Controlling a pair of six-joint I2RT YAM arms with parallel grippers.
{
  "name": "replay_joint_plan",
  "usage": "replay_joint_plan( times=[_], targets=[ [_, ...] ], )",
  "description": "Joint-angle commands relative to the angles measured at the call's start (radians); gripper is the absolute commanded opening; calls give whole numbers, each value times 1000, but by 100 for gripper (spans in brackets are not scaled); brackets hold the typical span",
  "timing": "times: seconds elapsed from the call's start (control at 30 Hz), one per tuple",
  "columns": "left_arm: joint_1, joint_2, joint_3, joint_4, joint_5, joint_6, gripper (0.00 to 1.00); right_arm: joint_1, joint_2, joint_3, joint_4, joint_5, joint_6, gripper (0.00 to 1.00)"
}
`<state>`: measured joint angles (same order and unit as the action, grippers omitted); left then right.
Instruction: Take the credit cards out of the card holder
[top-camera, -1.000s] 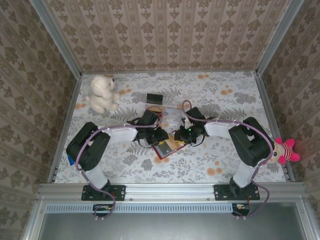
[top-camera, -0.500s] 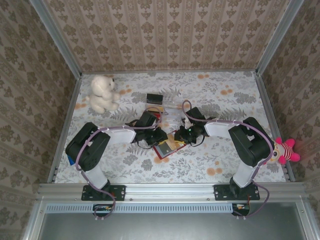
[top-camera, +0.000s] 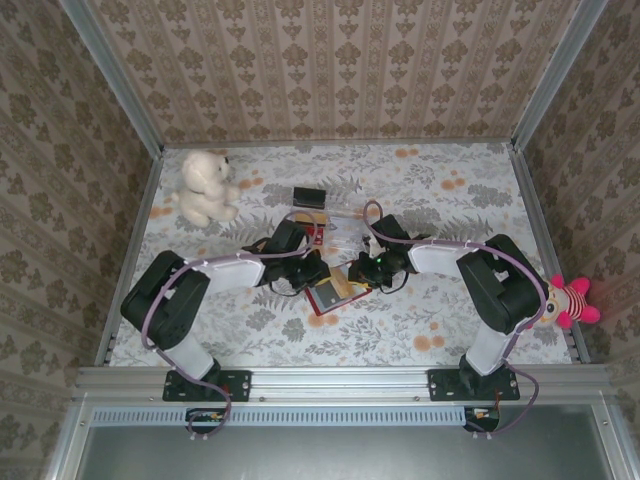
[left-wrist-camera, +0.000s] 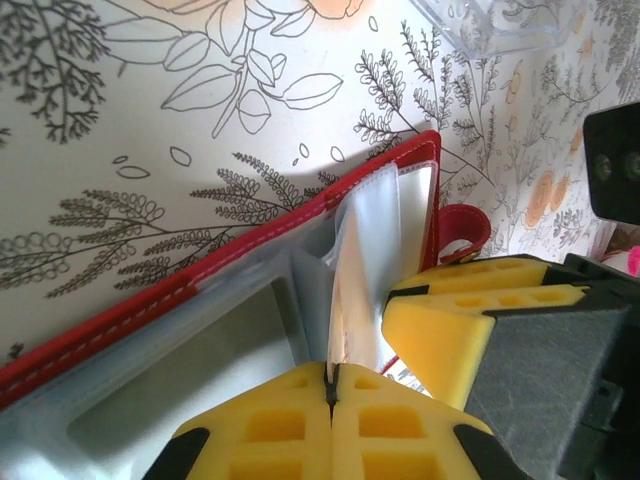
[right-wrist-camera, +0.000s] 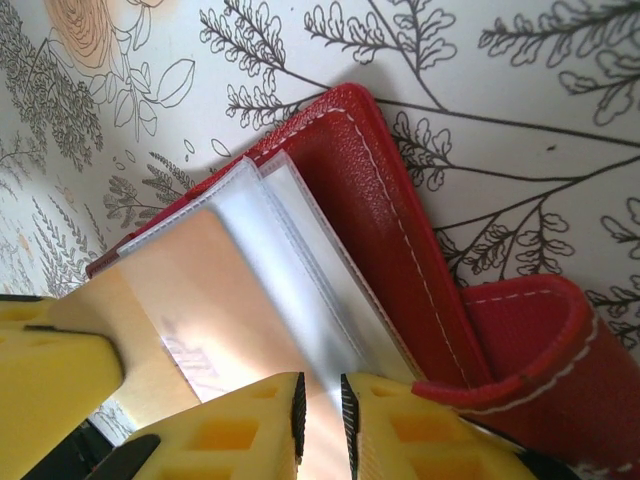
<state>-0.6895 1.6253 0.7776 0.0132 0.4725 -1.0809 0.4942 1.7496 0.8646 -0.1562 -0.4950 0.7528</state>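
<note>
One cropped card holder (left-wrist-camera: 150, 310), left tool (left-wrist-camera: 330, 385), right tool (right-wrist-camera: 320, 405)

Lab test cell, wallpapered panels (top-camera: 340, 70), aluminium frame (top-camera: 340, 380)

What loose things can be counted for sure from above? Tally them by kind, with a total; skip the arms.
soft toys: 2 (white bear, pink doll)
red card holder: 1
black block: 1
clear tray: 1
Total: 5
</note>
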Motion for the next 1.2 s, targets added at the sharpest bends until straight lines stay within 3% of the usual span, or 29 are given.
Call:
replay_joint_plan(
  times=[0.0,0.3,0.47,0.77,0.97,1.17],
  targets=[
    [24,-57,-20,-67,-6,56,0,-6,35,-14,-66,110,16,22],
    [97,-168,-12,-243,31,171,0,-22,7,13,-54,97,17,23],
    [168,-263,-8,-311,48,211,0,-34,-64,25,20,21,6,30],
    [213,-361,69,-219,51,191,0,-35,-187,102,130,-132,-26,61],
    [226,-367,142,-118,58,151,0,-38,-169,157,398,-285,214,77],
    [281,-380,174,-24,72,83,0,-37,-128,218,561,-352,386,77]
  ],
)
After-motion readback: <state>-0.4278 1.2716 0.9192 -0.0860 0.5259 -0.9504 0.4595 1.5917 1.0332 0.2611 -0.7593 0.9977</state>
